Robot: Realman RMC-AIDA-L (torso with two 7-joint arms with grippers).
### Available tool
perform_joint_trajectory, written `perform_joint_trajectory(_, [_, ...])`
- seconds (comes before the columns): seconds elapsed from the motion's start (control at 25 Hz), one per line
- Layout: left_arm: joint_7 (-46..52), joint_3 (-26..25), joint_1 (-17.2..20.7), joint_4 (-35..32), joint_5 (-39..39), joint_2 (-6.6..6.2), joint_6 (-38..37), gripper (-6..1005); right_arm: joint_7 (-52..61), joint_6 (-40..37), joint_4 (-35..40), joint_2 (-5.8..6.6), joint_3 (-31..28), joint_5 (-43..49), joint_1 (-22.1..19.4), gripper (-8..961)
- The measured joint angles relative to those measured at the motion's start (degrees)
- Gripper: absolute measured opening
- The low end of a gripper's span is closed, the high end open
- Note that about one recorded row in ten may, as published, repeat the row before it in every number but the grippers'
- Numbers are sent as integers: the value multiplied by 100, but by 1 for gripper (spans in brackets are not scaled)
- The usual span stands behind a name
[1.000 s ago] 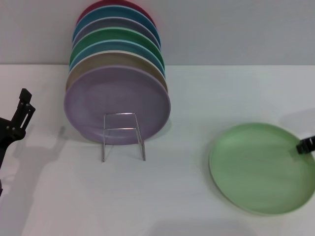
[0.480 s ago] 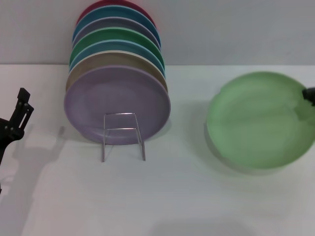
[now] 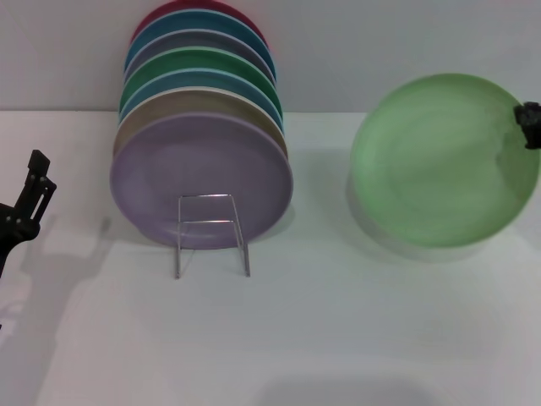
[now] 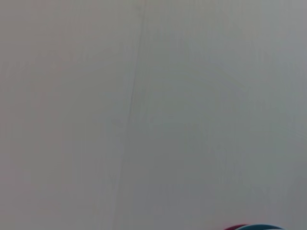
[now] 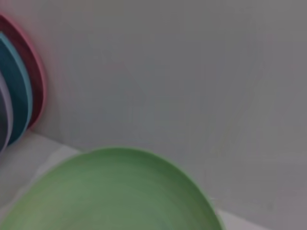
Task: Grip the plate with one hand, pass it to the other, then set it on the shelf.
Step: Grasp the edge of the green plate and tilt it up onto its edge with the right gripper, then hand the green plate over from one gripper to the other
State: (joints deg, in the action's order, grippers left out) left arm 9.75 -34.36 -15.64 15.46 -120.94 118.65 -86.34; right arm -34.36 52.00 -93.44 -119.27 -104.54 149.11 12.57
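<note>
- While the right gripper (image 3: 530, 124) clamped the far right rim of the plate (image 3: 435, 161), the first step looked done: the plate hung tilted in the upper right of the head view, clear of the table (image 3: 338, 321).
- The handover seemed next; that called for carrying the plate toward the frame's middle and bringing the left gripper (image 3: 34, 190) to its free edge.
- The left gripper sat at the left edge, well apart from the plate, holding nothing; I could not tell whether it was open.
- The shelf (image 3: 211, 233) stood centre-left, its stack fronted by the lilac plate (image 3: 201, 169).
</note>
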Motion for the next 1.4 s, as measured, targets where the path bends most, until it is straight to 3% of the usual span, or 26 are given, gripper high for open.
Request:
perform_joint_trajectory(0.48, [0,0,34,1,0,0,-53,847,-149,-2695,662,-2,1167,40,-473,11])
perform_joint_trajectory(1.04, [0,0,36,-3,-5,-9,-150,847,-106,-5983,2234,4,2321,6,-603,11])
perform_joint_trajectory(1.4, [1,36,44,-8,-33,-5,-164,847,136,-7667,3052,-6,2891,-15,-655,12])
